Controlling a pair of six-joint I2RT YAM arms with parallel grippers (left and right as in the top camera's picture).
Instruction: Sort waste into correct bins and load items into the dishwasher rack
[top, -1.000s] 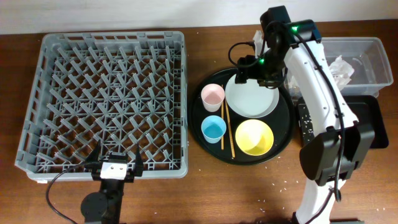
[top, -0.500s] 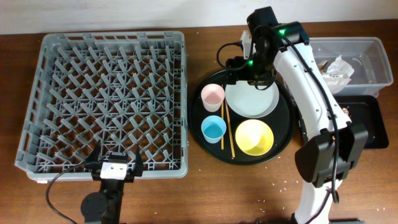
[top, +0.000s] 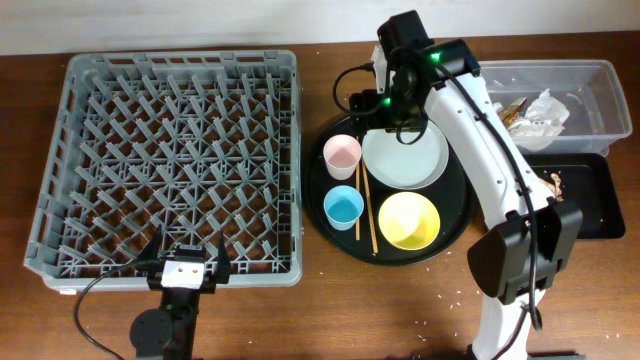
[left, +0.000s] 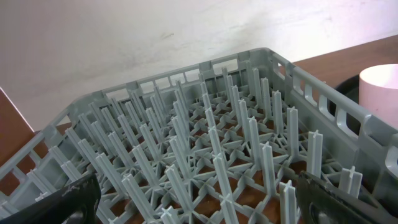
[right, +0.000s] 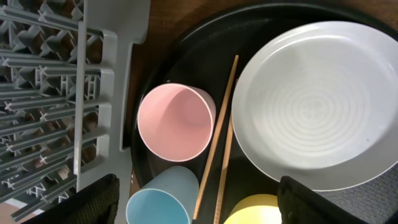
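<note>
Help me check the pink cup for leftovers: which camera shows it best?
Right wrist: it looks down into the pink cup, whose inside appears empty. Overhead shows it whole but small; left wrist catches only its side at the frame edge.

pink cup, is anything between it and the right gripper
Nothing visible. The right gripper hangs over the tray with jaws open, and the pink cup stands uncovered. The chopsticks lie close beside it, on its plate side.

This looks like a robotics lab bench rather than a home kitchen. A white robot arm (top: 482, 135) stands at a wooden table (top: 330, 310) by a plain white wall (left: 124, 37), and a dishwasher rack (top: 170, 160) sits directly on the tabletop.
</note>
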